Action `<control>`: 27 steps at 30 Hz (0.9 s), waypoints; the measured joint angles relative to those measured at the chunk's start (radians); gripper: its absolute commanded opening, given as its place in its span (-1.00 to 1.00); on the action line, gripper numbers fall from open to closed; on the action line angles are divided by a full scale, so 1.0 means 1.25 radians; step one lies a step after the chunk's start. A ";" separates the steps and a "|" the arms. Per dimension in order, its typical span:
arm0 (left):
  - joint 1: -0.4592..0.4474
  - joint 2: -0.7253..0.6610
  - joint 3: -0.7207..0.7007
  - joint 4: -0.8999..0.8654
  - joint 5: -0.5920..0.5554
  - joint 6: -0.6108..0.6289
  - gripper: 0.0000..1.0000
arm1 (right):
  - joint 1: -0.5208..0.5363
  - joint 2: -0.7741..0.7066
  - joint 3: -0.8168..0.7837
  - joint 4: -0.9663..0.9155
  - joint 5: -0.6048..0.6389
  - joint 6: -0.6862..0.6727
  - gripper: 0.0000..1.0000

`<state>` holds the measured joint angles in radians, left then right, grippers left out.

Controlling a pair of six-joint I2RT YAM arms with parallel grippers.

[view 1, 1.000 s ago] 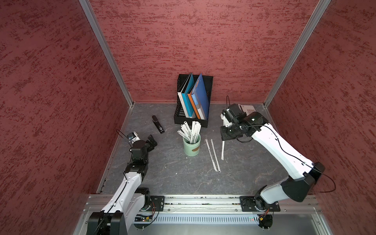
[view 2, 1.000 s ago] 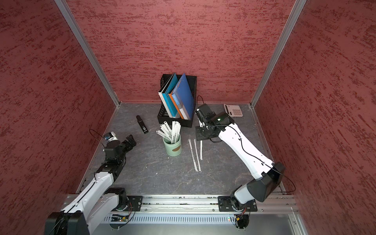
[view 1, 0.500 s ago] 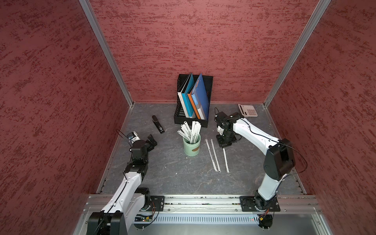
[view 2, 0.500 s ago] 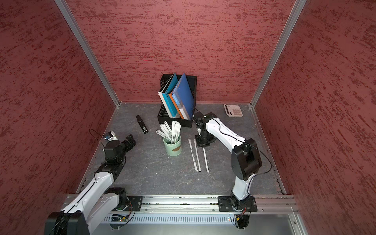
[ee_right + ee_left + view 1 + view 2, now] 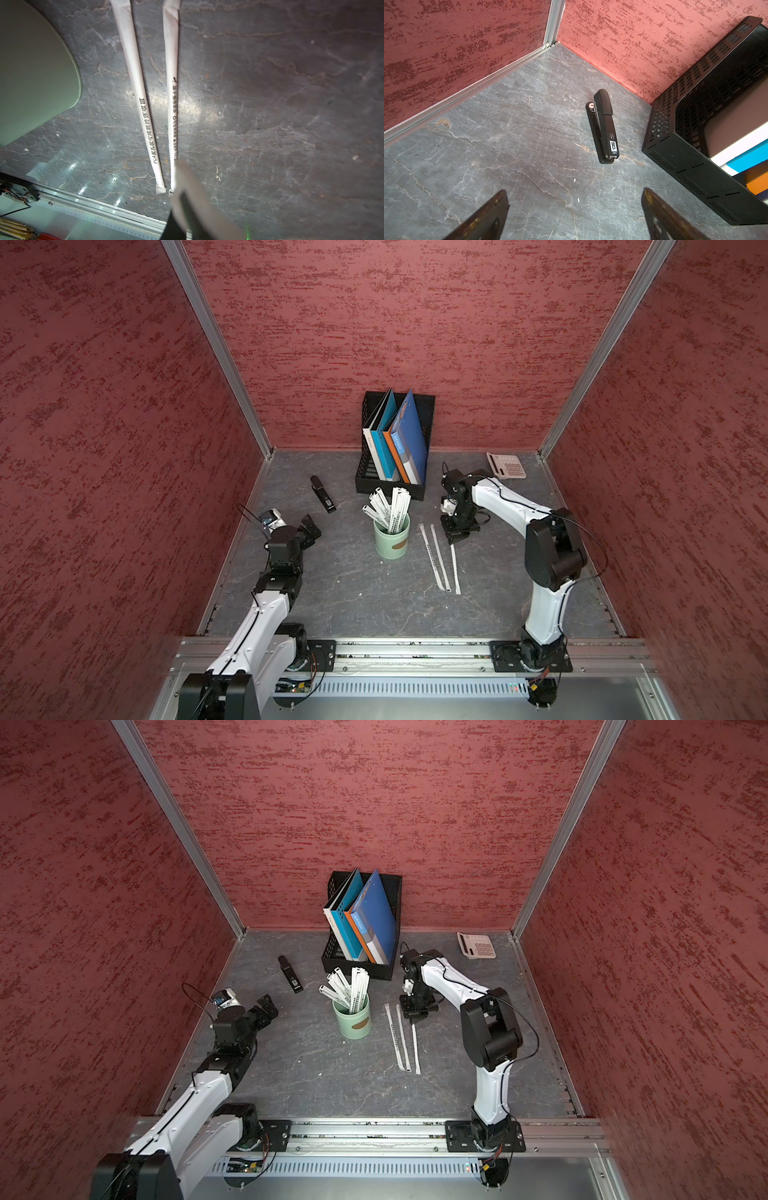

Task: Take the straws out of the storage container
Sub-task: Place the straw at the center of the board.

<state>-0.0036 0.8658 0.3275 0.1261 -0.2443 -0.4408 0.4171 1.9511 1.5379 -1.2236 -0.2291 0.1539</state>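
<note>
Top views: Your right gripper (image 5: 452, 540) is low over the table (image 5: 353, 597), closed on the far end of a third straw (image 5: 455, 570), which slants down just beside two straws (image 5: 434, 558) already out. The pinch itself is too small to make out. The bundle (image 5: 388, 508) stands in the cup (image 5: 392, 542), near them. Your left gripper (image 5: 309, 530) hovers spread, well apart.
Left wrist: Both fingers (image 5: 483, 216), cut off by the frame edge, stand wide apart over bare table, with the stapler (image 5: 604, 126) and rack (image 5: 691, 166) ahead.
Right wrist: The third straw is a white blur hiding the jaws. The cup's wall is cut off.
Since a second ago: You have lowered the right arm, and the straw that dangled now slants down to the table. The left arm is unmoved.
</note>
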 measured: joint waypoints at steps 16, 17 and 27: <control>0.002 0.000 0.000 0.000 0.000 0.000 0.99 | -0.048 0.062 0.026 0.024 -0.069 -0.032 -1.00; 0.002 0.000 0.000 0.000 0.000 0.000 0.99 | -0.048 0.068 0.026 0.025 -0.070 -0.032 -1.00; 0.003 0.005 0.000 -0.002 0.000 0.000 0.99 | -0.050 0.083 0.026 0.025 -0.074 -0.034 -0.95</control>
<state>-0.0002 0.8719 0.3279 0.1242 -0.2440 -0.4408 0.3542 2.0548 1.5703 -1.1927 -0.3214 0.1112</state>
